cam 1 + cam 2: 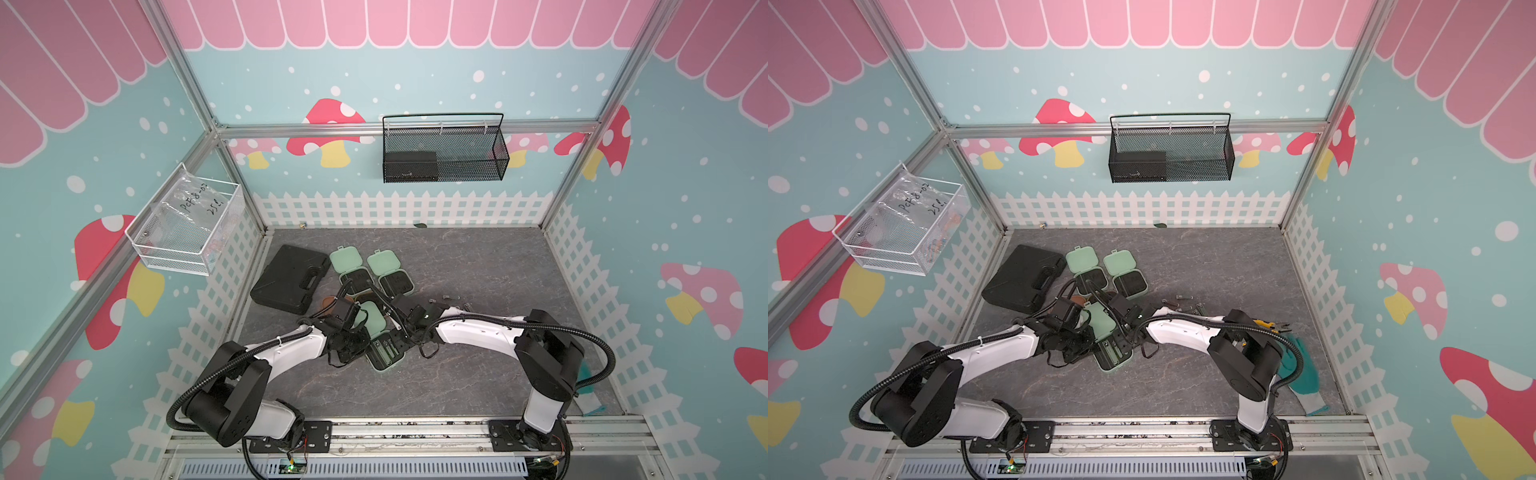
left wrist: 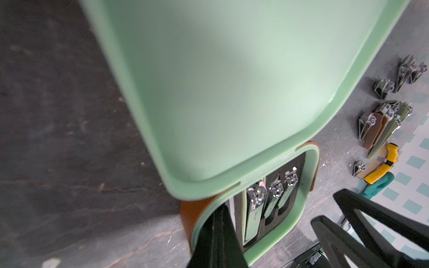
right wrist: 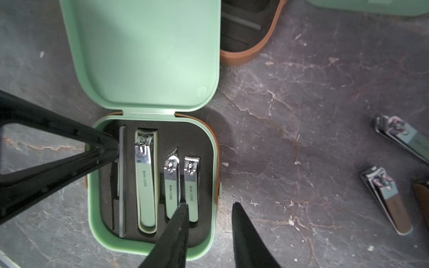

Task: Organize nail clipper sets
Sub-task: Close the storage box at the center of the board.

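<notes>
I had the left gripper (image 3: 115,148) clenched, tip pressed into the open mint green case (image 3: 148,249) mid-table, seemingly to steady it. The right gripper (image 3: 210,205) hung released, empty, over its slotted clippers (image 3: 171,185).

We see a grey marbled tabletop (image 1: 478,374) bearing a black case (image 1: 291,279) far left, open mint cases (image 1: 351,259) beside it, loose clippers (image 3: 385,197) centre-right, and a teal glove (image 1: 1304,370) near right.

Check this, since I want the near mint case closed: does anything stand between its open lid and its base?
Yes. The left gripper reaches over the base at the file, and one finger of the right gripper hangs over the small clippers; both block the lid.
</notes>
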`<state>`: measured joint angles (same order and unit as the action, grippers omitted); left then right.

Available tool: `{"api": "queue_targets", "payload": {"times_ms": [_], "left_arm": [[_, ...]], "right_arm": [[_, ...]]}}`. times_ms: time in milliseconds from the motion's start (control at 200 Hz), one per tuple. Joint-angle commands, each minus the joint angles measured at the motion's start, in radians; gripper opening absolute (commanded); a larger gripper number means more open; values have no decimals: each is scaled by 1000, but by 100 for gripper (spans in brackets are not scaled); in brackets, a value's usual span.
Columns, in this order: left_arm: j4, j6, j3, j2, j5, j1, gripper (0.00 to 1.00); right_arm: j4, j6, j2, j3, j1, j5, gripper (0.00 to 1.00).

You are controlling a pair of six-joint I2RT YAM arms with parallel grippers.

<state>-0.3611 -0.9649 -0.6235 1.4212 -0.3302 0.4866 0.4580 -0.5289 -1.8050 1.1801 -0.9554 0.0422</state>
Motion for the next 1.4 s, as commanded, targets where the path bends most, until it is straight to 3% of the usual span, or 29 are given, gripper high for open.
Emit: {"api": "queue_targets", "payload": {"times_ms": [0,130,485,525,625,756,811,1061,1201,1396], "left_arm": [[-71,-6,12,22,71,-6,0],[-73,-5,10,22,71,-6,0],[-72,13,-19,-31,64,-6,0],[-75,21,-25,-54,63,-6,12],[-103,45,-40,-145,87,-6,53],[-215,83,-60,-271,191,-13,83],[-265,95,-59,-312,233,-28,90],[-262,136,22,-434,195,-159,95],[-137,131,73,-481,138,-168,96],[34,83,143,-560,79,-170,97]], "right_arm": [[19,-25,-26,-15,-1,-9,33],[20,-43,-50,-25,-2,-2,28],[37,-69,-80,-38,-2,42,0],[39,-65,-80,-34,-2,48,0],[60,-35,-76,-18,0,73,0],[59,69,-21,-16,14,60,0],[41,127,15,-26,29,21,0],[-22,306,160,-70,102,-189,0],[-35,364,180,-77,104,-263,0],[-32,387,159,-88,104,-265,0]]}}
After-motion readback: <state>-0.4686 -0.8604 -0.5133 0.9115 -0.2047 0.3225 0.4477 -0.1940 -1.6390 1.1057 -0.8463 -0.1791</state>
